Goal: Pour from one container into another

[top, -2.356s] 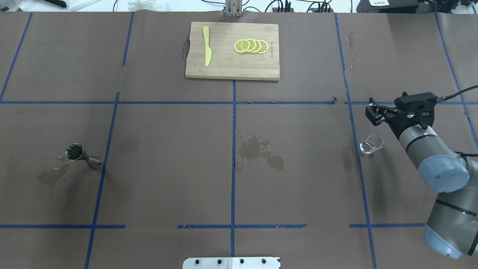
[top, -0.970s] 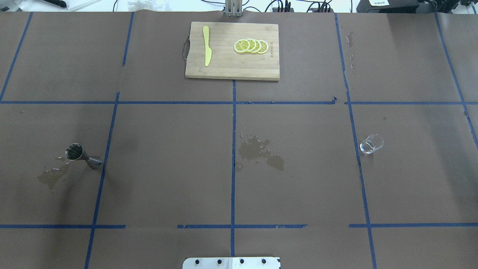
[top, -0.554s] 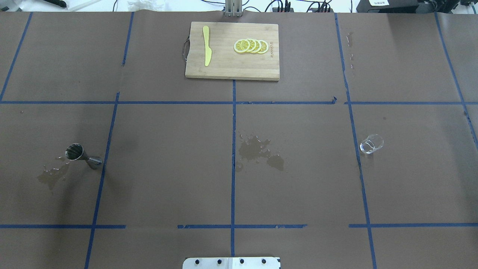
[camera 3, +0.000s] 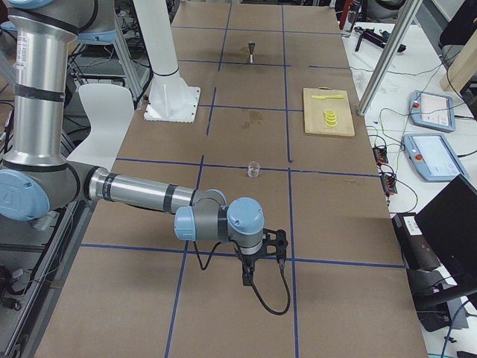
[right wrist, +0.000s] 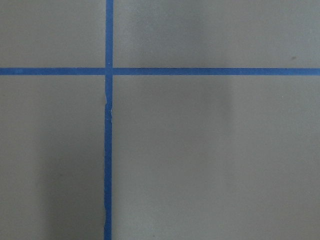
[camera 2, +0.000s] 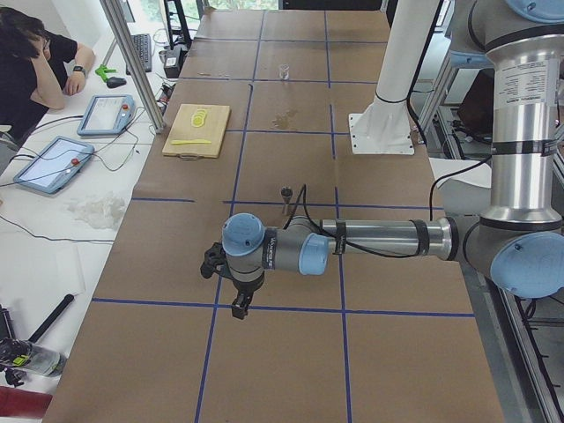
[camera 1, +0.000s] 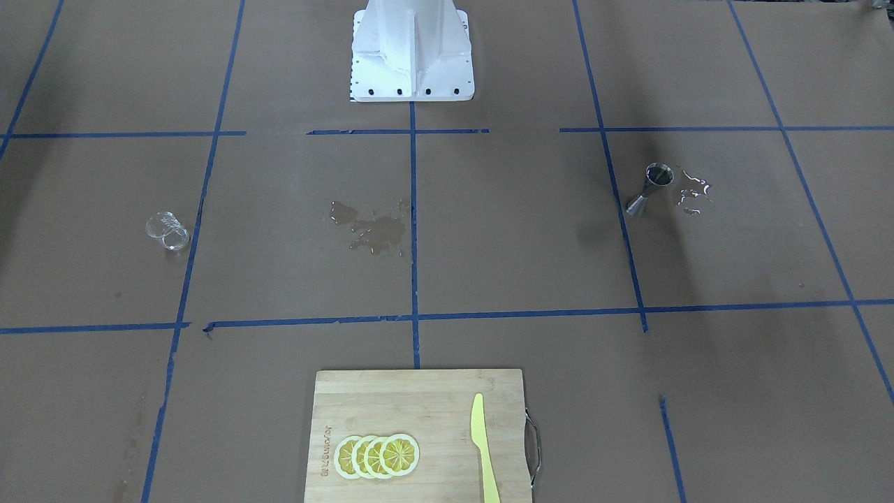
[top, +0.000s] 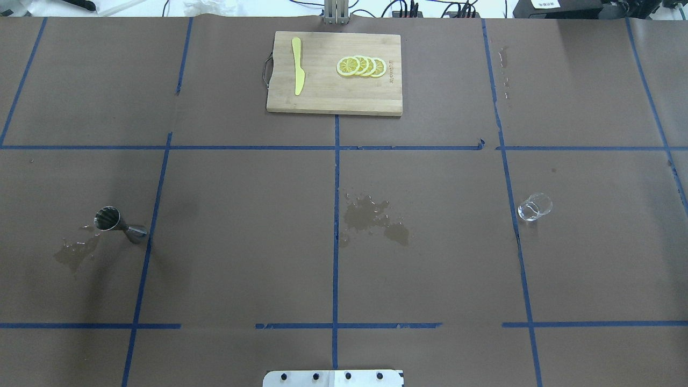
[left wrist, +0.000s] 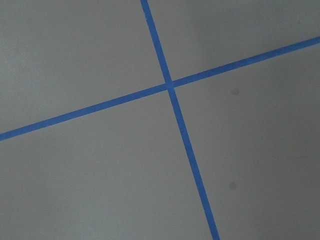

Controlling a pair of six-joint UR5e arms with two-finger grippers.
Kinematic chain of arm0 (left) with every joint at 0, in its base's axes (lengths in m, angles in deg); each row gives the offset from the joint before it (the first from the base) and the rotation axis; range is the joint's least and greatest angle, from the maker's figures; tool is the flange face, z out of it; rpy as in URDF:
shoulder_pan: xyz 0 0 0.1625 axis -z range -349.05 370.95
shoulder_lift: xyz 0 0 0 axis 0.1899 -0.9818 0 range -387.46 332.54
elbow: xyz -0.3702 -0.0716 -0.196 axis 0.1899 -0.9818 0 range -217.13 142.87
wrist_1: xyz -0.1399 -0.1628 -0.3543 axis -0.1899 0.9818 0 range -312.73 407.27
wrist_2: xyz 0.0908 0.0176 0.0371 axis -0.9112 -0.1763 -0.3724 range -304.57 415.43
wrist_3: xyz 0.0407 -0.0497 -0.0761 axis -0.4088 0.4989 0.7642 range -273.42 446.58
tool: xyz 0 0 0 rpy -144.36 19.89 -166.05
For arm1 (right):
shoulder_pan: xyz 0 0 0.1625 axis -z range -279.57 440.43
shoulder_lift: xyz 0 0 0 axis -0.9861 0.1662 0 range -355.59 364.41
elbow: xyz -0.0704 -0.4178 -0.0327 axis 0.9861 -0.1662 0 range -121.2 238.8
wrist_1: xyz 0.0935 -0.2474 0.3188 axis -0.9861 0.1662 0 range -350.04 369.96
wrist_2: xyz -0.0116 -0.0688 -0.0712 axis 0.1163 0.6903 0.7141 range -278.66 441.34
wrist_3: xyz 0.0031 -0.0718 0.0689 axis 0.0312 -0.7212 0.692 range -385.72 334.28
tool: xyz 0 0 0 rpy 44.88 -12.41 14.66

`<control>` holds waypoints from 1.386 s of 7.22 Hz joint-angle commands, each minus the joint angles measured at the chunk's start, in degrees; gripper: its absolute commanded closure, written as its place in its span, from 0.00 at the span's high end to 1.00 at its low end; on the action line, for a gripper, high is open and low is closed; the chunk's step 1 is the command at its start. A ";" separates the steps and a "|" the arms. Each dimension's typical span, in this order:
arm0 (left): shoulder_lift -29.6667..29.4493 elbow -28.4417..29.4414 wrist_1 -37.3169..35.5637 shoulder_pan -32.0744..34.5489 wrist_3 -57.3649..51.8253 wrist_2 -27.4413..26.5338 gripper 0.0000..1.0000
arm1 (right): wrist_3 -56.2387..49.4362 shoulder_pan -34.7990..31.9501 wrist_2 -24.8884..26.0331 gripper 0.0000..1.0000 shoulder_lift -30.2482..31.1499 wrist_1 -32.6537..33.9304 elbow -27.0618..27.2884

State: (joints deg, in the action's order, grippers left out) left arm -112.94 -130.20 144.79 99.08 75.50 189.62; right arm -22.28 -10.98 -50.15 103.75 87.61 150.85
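Well, the metal cup (top: 120,226) and glass (top: 535,207) sit far apart. I cannot tell if the left claw (camera 2: 239,307) or right claw (camera 3: 248,274) is open.

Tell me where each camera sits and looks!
Front-facing: across the table, looking down at the robot's base; no arms.
Overhead: behind the robot, looking forward, down; no arms.
Exterior left: table's end; left arm near.
Exterior right: opposite end; right arm near.
Left wrist: down at tape cross; no fingers.
Right wrist: same.
Front-facing and overhead share jigger, glass.

Stamp (camera 1: 325,451) on cutting board (camera 1: 419,398) illegible
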 commanded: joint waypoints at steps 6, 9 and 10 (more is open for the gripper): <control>0.22 -0.80 1.09 0.11 -0.08 0.10 1.00 | 0.16 7.56 -0.18 1.00 0.60 -3.65 -0.91; 0.40 -0.88 0.30 0.11 0.00 0.19 1.00 | 0.61 7.30 -2.19 1.00 1.21 -0.34 3.73; 0.40 -0.80 0.21 0.11 0.00 0.28 1.00 | 0.08 6.35 -2.11 1.00 1.30 3.00 5.84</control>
State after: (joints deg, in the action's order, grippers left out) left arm -112.56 -131.03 145.21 99.19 75.49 189.85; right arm -21.78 -3.88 -51.93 104.88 87.05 154.09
